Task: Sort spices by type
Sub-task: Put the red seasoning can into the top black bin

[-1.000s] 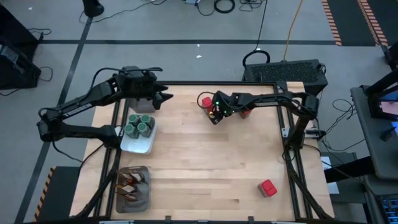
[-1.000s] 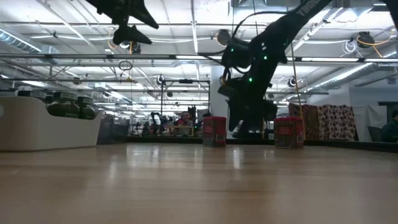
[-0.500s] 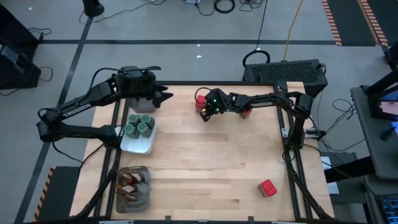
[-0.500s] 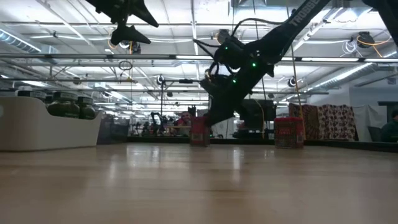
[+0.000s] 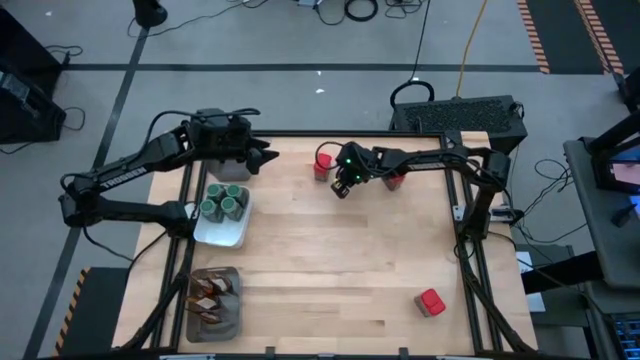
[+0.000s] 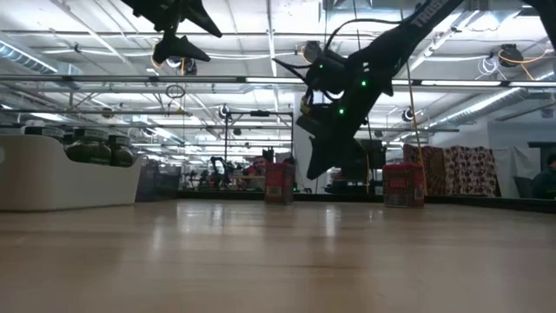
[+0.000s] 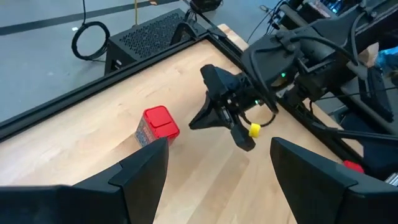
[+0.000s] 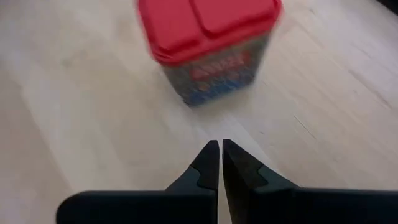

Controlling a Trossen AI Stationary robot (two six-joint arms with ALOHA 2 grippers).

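Observation:
A red cube-like box [image 5: 322, 163] stands upright on its base on the wooden table near the far edge; it also shows in the right wrist view [image 8: 208, 43] and the left wrist view [image 7: 158, 124]. My right gripper [image 5: 339, 189] is shut and hangs just above the table, a little to the near right of this box and apart from it [image 8: 220, 146]. My left gripper [image 5: 268, 157] is open and empty, held high over the far left of the table. Jars with green lids [image 5: 223, 204] sit in a white dish. Brown sachets [image 5: 212, 293] lie in a grey mesh tray.
A second red box [image 5: 396, 181] stands half hidden under my right arm. A third [image 5: 431, 302] stands near the front right corner. The white dish [image 5: 222, 235] and the mesh tray [image 5: 232, 322] line the left edge. Bare wood [image 5: 330, 270] lies in the middle.
My right gripper swung toward the table's left against the far red box and slid it a little that way, upright. It then drew back to the right and up, clear of the box.

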